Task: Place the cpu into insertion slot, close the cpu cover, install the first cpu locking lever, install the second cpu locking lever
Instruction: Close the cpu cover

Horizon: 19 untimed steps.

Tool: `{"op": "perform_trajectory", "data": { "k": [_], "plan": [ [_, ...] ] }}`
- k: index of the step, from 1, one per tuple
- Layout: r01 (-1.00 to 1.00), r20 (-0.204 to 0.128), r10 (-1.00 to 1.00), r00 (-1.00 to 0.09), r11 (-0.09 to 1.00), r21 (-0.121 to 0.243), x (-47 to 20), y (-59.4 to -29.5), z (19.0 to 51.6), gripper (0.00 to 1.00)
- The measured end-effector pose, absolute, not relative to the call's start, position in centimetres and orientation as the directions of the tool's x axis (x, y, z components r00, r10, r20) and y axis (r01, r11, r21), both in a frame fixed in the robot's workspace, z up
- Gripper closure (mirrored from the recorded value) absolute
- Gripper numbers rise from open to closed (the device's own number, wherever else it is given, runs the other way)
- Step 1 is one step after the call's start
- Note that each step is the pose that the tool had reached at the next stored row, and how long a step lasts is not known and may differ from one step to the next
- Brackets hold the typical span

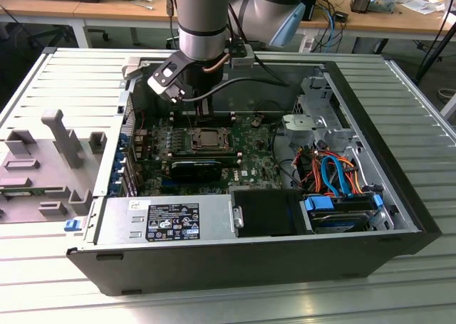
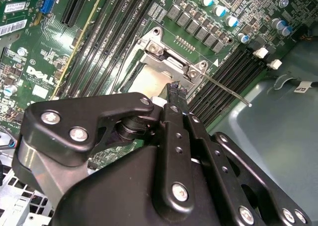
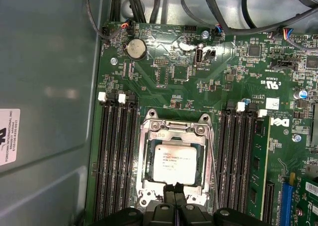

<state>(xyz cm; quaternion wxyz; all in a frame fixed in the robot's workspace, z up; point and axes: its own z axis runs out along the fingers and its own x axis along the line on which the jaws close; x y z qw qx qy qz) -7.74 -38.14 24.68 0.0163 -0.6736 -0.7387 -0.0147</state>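
Hanging over the open computer case (image 1: 256, 261) on the slatted metal table (image 1: 399, 288), the arm reaches down from the case's far edge in the exterior view. The gripper (image 1: 202, 110) is low over the green motherboard (image 1: 251, 153), just beyond the insertion slot (image 1: 211, 139), which sits mid-board. A power supply (image 1: 171, 221) lies along the near edge of the case. A drive bay with blue and orange cables (image 1: 335, 174) fills the near corner on the exterior view's right. A grey moulded fixture (image 1: 57, 160) rests on the table beside the case, on the exterior view's left.

First wrist view: the cpu (image 3: 174, 159) is seated in the slot, silver-grey top up and square to the frame. The cpu cover (image 3: 147, 159) lies flat over it, with the chip showing through its window. The claw tips (image 3: 175, 195) are pressed together, with nothing visible between them, right at one edge of the cover; I cannot tell whether they touch it. A thin wire lever (image 3: 213, 156) runs along one side of the socket. Black memory slots (image 3: 119, 151) flank both sides, and a coin battery (image 3: 135, 48) sits near the board's far edge.

Second wrist view: the tips (image 2: 176, 91) are again pressed together, beside the cover (image 2: 166, 62). The lever (image 2: 228, 91) slants outward across the neighbouring memory slots (image 2: 238, 64), and its free end is clear of the socket.
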Motion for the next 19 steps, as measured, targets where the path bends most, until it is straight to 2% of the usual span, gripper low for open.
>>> {"op": "perform_trajectory", "data": {
  "k": [14, 19],
  "plan": [
    [0.996, 0.044, 0.995, -0.092, 0.092, 0.000, -8.0, -38.1, 24.5, 0.89],
    [0.996, 0.044, 0.995, -0.092, 0.092, 0.000, -9.2, -38.1, 23.5, 0.89]
  ]
}}
